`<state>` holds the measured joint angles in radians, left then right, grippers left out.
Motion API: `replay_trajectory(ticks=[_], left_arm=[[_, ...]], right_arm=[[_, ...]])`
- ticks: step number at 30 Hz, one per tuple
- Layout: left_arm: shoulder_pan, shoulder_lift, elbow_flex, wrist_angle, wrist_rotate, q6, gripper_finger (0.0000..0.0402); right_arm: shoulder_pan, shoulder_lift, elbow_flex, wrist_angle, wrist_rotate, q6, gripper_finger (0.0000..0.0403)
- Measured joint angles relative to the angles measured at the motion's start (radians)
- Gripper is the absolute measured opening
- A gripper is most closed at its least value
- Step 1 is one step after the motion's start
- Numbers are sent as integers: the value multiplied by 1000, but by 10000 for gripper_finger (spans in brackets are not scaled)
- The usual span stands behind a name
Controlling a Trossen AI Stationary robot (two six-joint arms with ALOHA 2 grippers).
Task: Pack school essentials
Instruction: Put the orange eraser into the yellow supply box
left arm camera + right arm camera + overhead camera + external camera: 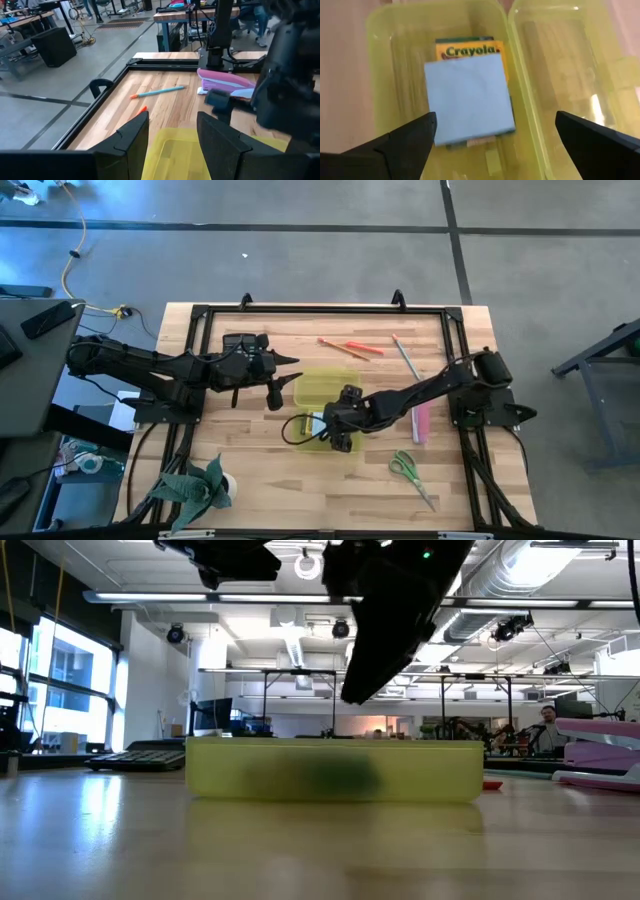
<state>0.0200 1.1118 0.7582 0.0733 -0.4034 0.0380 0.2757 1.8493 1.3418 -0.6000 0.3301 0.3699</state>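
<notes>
Right gripper (495,132) hangs spread over the case (385,60) holding crayon box (470,49) and sticky-note pad (470,97); scissors (408,469), pens (355,347) remain on the tabletop (300,490).

Yellow-green case (335,772) sits flat on the desk (300,850), a dark arm (395,610) hanging right above it.

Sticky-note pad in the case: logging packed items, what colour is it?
Light blue; the sticky-note pad shows best in the right wrist view.
</notes>
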Motion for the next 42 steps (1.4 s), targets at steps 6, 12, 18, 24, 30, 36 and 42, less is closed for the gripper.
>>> replay_trajectory(ticks=[6,12,18,24,30,36,42], left_arm=[[0,0,0,0,0,0,157],[0,0,0,-1,0,0,156],[0,0,0,0,0,0,157],[0,0,0,0,0,0,157],[0,0,0,-1,0,0,157],[0,0,0,0,0,0,157],[0,0,0,0,0,0,156]], right_arm=[[41,-71,0,-60,113,23,399],[92,-139,0,-185,285,85,399],[120,-182,1,-348,345,233,399],[158,-189,1,-494,363,369,399],[215,-189,1,-611,377,514,399],[281,-189,-50,-637,377,646,399],[337,-188,-185,-604,373,822,399]])
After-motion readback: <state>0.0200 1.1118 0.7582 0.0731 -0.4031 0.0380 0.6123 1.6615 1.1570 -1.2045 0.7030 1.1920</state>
